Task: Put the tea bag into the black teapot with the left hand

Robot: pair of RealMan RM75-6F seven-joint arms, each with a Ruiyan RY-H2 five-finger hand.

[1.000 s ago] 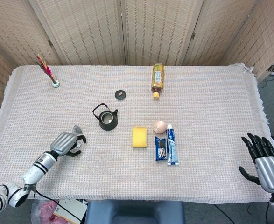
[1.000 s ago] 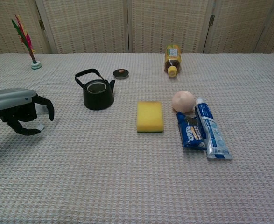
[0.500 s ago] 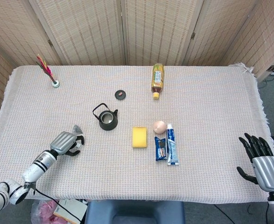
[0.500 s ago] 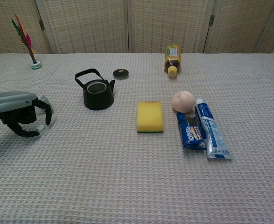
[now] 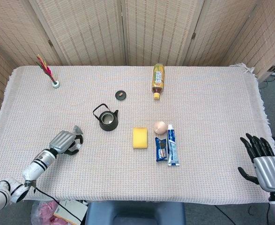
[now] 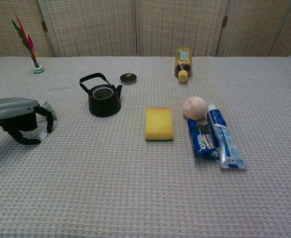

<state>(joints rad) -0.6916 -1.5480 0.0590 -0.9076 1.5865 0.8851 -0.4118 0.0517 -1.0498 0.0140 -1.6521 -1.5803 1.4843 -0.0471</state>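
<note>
The left hand sits low over the tea bag near the worktop's left edge, its dark fingers curled down around the pale packet, which pokes out on the teapot side. Against a second ago the fingers have drawn in from a looser, wider claw and the hand has sunk closer to the cloth. That reads as the grasp closing, though I cannot tell whether the bag is truly pinched or merely caged. It is not yet lifted off the worktop.

The teapot stands open towards the middle, well apart from the hand, its lid lying just behind it. So the carry and the drop are both still to come.

The right hand waits off the right edge, fingers spread, holding nothing; it has sunk a little since
</note>
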